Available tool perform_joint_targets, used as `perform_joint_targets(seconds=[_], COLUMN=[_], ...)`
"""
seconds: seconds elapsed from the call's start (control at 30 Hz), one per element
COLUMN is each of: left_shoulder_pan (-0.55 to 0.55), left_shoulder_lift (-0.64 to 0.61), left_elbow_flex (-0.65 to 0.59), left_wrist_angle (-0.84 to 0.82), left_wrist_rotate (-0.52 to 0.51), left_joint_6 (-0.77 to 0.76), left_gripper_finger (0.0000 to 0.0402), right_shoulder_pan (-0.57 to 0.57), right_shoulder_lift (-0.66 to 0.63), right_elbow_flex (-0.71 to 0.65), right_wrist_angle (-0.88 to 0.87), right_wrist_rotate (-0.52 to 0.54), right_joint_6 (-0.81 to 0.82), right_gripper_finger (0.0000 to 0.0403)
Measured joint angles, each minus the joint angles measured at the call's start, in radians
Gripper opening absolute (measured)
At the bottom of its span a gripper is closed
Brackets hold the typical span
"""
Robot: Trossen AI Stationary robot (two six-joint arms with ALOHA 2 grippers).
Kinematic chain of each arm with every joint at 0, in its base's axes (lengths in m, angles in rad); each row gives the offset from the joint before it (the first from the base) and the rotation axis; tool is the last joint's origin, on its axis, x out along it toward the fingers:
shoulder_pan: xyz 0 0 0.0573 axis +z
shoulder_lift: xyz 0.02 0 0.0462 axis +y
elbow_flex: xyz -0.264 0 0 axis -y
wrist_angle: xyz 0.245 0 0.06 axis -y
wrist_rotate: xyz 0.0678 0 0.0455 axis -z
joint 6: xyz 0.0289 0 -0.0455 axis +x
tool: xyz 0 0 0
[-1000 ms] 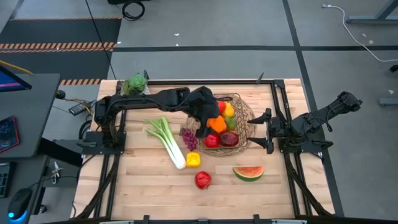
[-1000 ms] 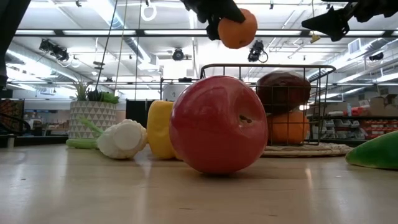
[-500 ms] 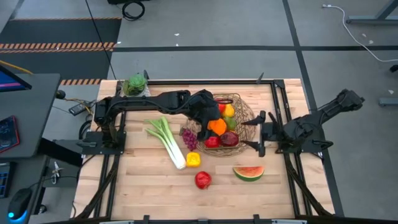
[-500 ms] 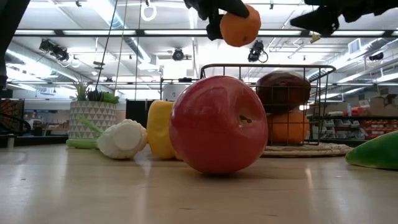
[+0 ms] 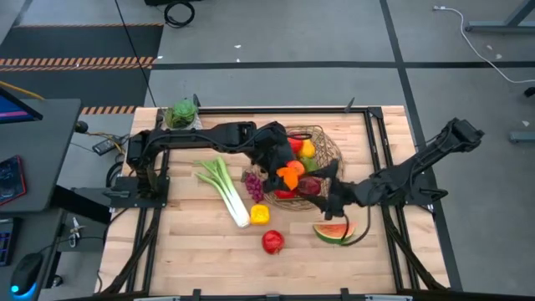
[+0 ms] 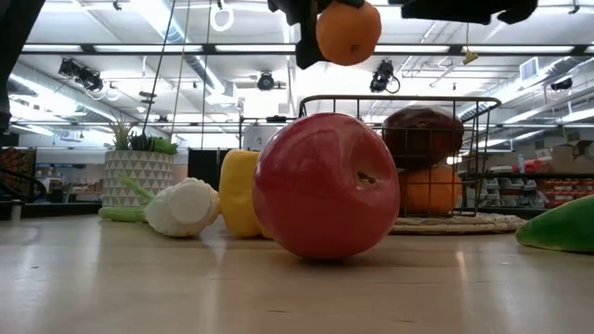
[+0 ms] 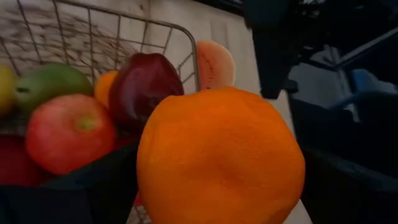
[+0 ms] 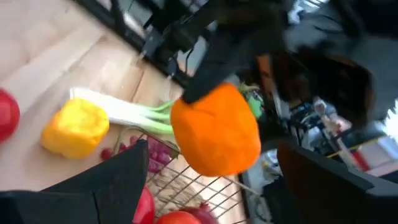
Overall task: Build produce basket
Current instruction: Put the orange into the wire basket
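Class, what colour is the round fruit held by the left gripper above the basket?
Orange. The fruit shows best in the left wrist view, filling about a quarter of that picture.

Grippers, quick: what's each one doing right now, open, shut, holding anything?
Left gripper: shut on the orange, held above the basket.
Right gripper: open, empty, over the basket's near edge beside the watermelon slice.

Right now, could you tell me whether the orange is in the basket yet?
Not yet. The left claw holds the orange in the air above the basket.
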Motion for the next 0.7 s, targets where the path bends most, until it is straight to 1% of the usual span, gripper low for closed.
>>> perform_joint_targets(seconds=[0.13,0.3,0.43,0.53,0.63,0.7], left_shoulder_pan=[-0.004,-0.016,-0.027,-0.029,-0.029,-0.029], left_shoulder_lift=[0.0,0.0,0.0,0.0,0.0,0.0], left_elbow_flex=[0.0,0.0,0.0,0.0,0.0,0.0], left_wrist_angle=[-0.009,-0.011,-0.013,-0.013,-0.009,-0.003], left_wrist_rotate=[0.023,0.025,0.025,0.025,0.025,0.024], left_joint_6=[-0.021,-0.021,-0.02,-0.02,-0.02,-0.019], left_gripper_finger=[0.0373,0.0373,0.0373,0.0373,0.0373,0.0373], right_shoulder_pan=[-0.003,-0.005,-0.013,-0.034,-0.052,-0.064], right_shoulder_lift=[0.078,0.14,0.151,0.152,0.154,0.167], right_elbow_flex=[0.106,0.202,0.221,0.221,0.221,0.221], right_wrist_angle=[-0.092,-0.206,-0.206,-0.211,-0.213,-0.199], right_wrist_rotate=[0.0,-0.001,-0.024,-0.067,-0.131,-0.139], right_joint_6=[-0.06,-0.06,-0.072,-0.052,-0.042,-0.051], right_gripper_finger=[0.0367,0.0373,0.0373,0.0373,0.0373,0.0373])
